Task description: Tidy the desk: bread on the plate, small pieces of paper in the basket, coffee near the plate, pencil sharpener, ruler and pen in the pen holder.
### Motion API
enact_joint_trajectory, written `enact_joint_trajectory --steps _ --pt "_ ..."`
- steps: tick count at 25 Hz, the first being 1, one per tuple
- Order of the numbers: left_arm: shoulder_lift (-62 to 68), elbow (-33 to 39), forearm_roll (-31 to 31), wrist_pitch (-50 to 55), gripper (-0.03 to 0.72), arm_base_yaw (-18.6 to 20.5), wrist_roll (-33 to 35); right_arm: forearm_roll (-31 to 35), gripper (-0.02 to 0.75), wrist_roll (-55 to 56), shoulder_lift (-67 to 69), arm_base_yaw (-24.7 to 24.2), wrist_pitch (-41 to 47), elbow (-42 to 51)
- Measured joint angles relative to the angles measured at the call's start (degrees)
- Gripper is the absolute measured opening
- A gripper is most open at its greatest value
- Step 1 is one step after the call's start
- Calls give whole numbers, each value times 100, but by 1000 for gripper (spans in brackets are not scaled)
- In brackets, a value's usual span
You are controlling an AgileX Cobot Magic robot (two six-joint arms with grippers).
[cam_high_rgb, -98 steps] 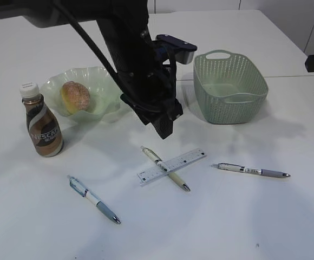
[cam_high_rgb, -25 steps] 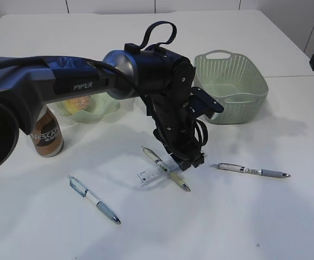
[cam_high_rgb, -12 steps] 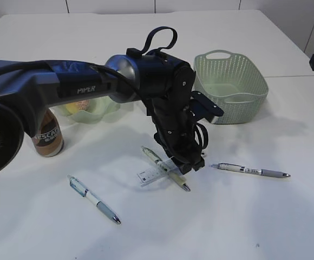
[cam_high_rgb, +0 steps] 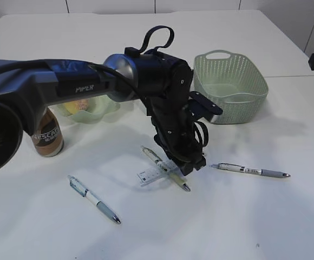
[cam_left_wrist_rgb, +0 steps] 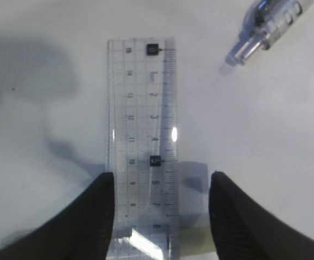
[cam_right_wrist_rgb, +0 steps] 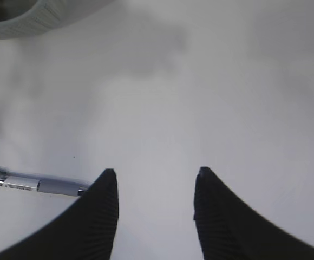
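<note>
The clear ruler [cam_left_wrist_rgb: 142, 130] lies flat on the white desk [cam_high_rgb: 227, 216], across an olive pen [cam_high_rgb: 158, 158]. My left gripper [cam_left_wrist_rgb: 161, 181] is open and down at the desk, its fingers either side of the ruler's middle. A grey pen [cam_high_rgb: 249, 170] and a blue pen [cam_high_rgb: 93, 199] lie apart. My right gripper [cam_right_wrist_rgb: 154, 176] hangs open and empty over bare desk. The coffee [cam_high_rgb: 46, 135] stands by the plate [cam_high_rgb: 92, 112], where a sliver of bread [cam_high_rgb: 77, 104] shows behind the arm. The paper, pencil sharpener and pen holder are out of view.
The green basket [cam_high_rgb: 230, 86] stands at the back right, its rim [cam_right_wrist_rgb: 27, 16] also in the right wrist view, where the grey pen's end [cam_right_wrist_rgb: 32, 184] shows beside the left finger. A pen tip [cam_left_wrist_rgb: 265, 27] lies near the ruler's far end.
Since the earliest frame the left arm has come down from above onto the ruler. Over the last second it has only shifted slightly. The right arm has not moved.
</note>
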Motion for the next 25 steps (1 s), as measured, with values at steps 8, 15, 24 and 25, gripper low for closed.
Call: enact_joint_trajectory --steps 8,15,24,25 --pt "0 0 -47 21 361 224 -8 17 372 0 0 0 0 0" --pt "0 0 -82 32 358 224 -22 26 372 0 0 0 0 0" --pt "0 0 -245 20 281 224 -22 39 371 0 0 0 0 0" --pt "0 0 -254 20 276 224 -22 41 371 0 0 0 0 0"
